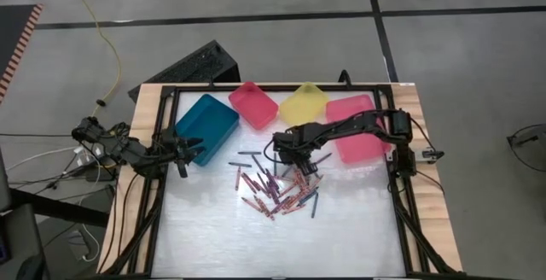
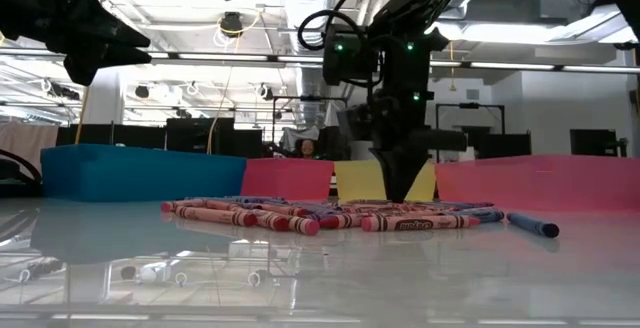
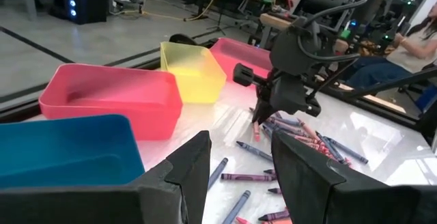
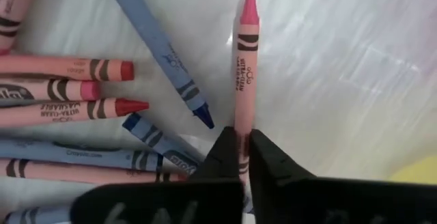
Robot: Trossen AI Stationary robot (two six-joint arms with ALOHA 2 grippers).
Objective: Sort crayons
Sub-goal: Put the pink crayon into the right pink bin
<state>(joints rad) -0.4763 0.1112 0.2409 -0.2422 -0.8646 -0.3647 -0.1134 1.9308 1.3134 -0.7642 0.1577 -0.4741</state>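
Glossy white table [image 1: 205, 237] is sitting w/ a black frame around it, crayons [image 1: 277, 190] lying scattered in a loose pile near its middle, mostly red/pink w/ some blue ones mixed in. Along the far edge four bins are standing in a row: teal bin [image 1: 206, 128], pink bin [image 1: 253, 104], yellow bin [image 1: 304, 104], second pink bin [image 1: 358, 128].

Right gripper [image 1: 300, 166] is reaching down at the pile's far edge, pointing approx straight down at the table. Its fingers [image 4: 229, 152] are pinching narrow on one pink crayon [image 4: 244, 67], gripping it by the blunt end, tip sticking out fwd; blue and pink crayons are lying just beside it.

Left gripper [image 1: 189, 148] is hovering just beside the teal bin, well apart from the pile, fingers [image 3: 194, 169] standing apart w/ nothing between them.
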